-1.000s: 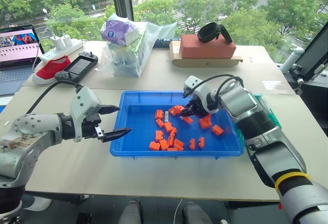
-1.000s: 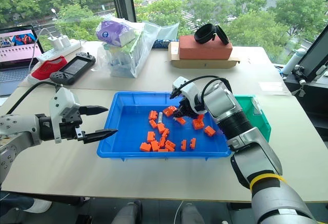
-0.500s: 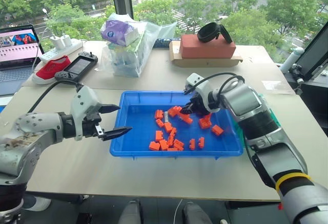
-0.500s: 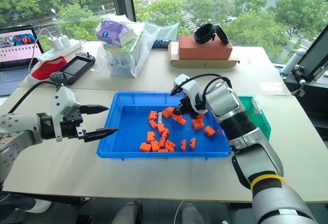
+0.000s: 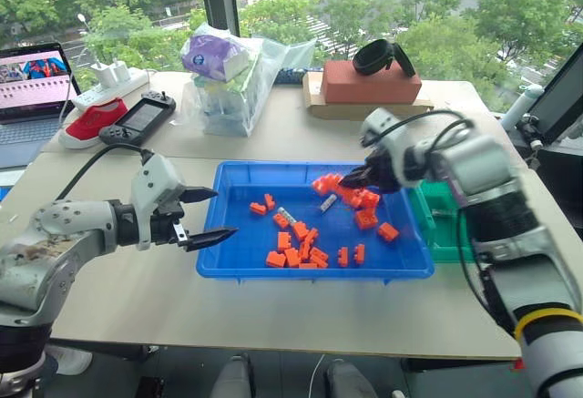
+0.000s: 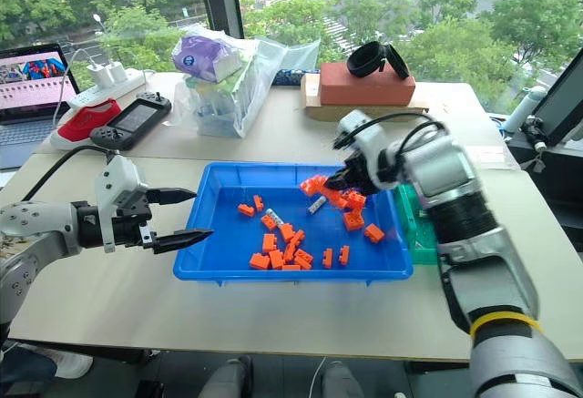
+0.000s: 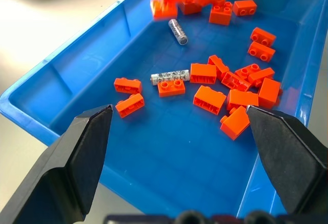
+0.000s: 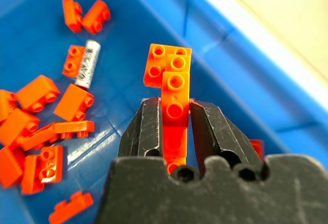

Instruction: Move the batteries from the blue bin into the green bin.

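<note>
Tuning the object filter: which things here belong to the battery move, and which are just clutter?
Job:
batteries
blue bin
green bin
right hand, shut on an orange block, not a battery
left hand, open

Clutter:
loose orange blocks
laptop
red shoe
game controller
plastic bag
power strip

The right gripper [image 8: 174, 124] was clamped on an orange block [image 8: 175, 112], its two black fingers [image 8: 145, 131] pressed against the block's sides. A second orange studded block [image 8: 165, 62] sat joined at the far end of the held one. Below lay the blue bin [image 8: 241, 55], holding scattered loose orange blocks [image 8: 36, 93]. One silvery battery [image 8: 88, 64] lay flat on the bin floor, touching an orange block beside it. A pale surface [image 8: 287, 24] showed beyond the bin's rim.
</note>
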